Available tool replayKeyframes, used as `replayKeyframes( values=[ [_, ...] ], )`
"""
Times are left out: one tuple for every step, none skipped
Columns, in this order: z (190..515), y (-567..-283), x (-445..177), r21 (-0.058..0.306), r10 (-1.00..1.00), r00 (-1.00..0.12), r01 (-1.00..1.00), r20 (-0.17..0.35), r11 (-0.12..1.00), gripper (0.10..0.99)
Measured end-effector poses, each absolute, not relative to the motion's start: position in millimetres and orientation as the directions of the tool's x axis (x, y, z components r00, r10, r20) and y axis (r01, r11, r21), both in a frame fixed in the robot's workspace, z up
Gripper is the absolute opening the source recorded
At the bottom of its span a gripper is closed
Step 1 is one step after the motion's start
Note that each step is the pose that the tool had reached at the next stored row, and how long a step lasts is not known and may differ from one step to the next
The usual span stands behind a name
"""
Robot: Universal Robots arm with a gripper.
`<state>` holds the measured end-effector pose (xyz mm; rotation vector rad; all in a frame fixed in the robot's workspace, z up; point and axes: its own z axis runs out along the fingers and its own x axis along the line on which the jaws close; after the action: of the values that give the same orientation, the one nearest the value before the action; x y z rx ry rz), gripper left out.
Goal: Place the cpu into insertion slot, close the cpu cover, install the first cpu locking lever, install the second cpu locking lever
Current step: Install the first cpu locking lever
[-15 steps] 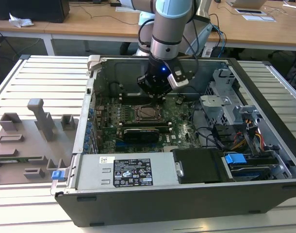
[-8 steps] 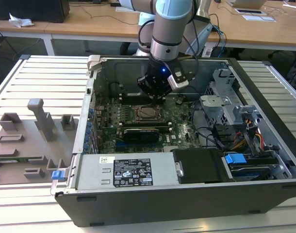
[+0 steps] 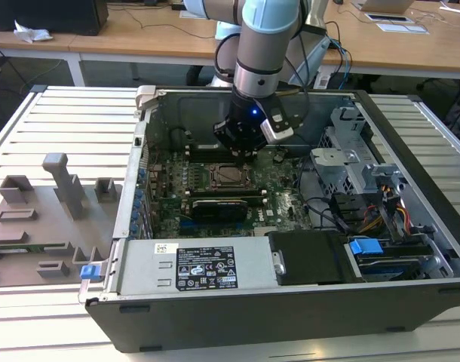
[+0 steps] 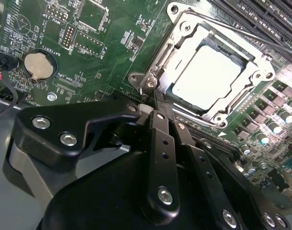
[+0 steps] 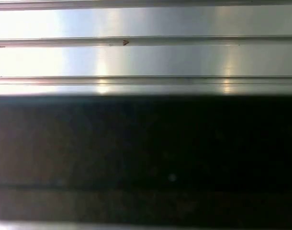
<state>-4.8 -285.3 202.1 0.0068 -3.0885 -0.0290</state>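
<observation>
The cpu (image 4: 208, 76) lies flat in its socket on the green motherboard (image 4: 98, 52), its pale metal top showing. The cpu cover (image 4: 171, 67) is down around it as a silvery frame. A thin locking lever (image 4: 232, 29) runs along one side of the socket. Another lever's hooked end (image 4: 148, 84) sits at the socket corner. My gripper (image 4: 155, 99) has its black fingers (image 4: 161, 143) drawn together, shut, with the tips right at that hooked end. In the exterior view my gripper (image 3: 241, 149) hangs just behind the socket (image 3: 228, 176) inside the open computer case.
The case walls (image 3: 139, 151) surround the board. A power supply (image 3: 192, 268) lies along the front and a drive cage (image 3: 343, 162) with cables on the exterior view's right. Grey fixtures (image 3: 64, 185) stand on the slatted table (image 5: 146, 57). A coin battery (image 4: 38, 65) sits near the socket.
</observation>
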Motion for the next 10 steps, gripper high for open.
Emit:
replayKeyframes(
  values=[
    [202.0, -285.4, -4.8, 0.020, -0.005, -0.999, -0.004, 0.053, 1.000, 0.106],
    [201.8, -285.2, -4.7, 0.032, -0.006, -0.999, -0.004, 0.053, 0.999, 0.106],
    [201.6, -285.2, -4.7, 0.053, -0.007, -0.999, -0.004, 0.052, 0.999, 0.106],
    [201.6, -285.1, -4.7, 0.070, -0.008, -0.999, -0.004, 0.052, 0.998, 0.106],
    [201.6, -285.1, -4.7, 0.086, -0.008, -0.999, -0.004, 0.052, 0.996, 0.106],
    [201.7, -285.2, -4.8, 0.089, -0.009, -0.999, -0.004, 0.052, 0.996, 0.106],
    [201.8, -285.2, -4.8, 0.090, -0.009, -0.999, -0.004, 0.052, 0.996, 0.106],
    [202.2, -285.3, -4.8, 0.090, -0.009, -0.999, -0.004, 0.052, 0.996, 0.106],
    [202.9, -285.3, -4.8, 0.090, -0.009, -0.999, -0.004, 0.052, 0.996, 0.106],
    [204.2, -285.3, -4.8, 0.090, -0.009, -0.999, -0.004, 0.052, 0.996, 0.106]
  ],
)
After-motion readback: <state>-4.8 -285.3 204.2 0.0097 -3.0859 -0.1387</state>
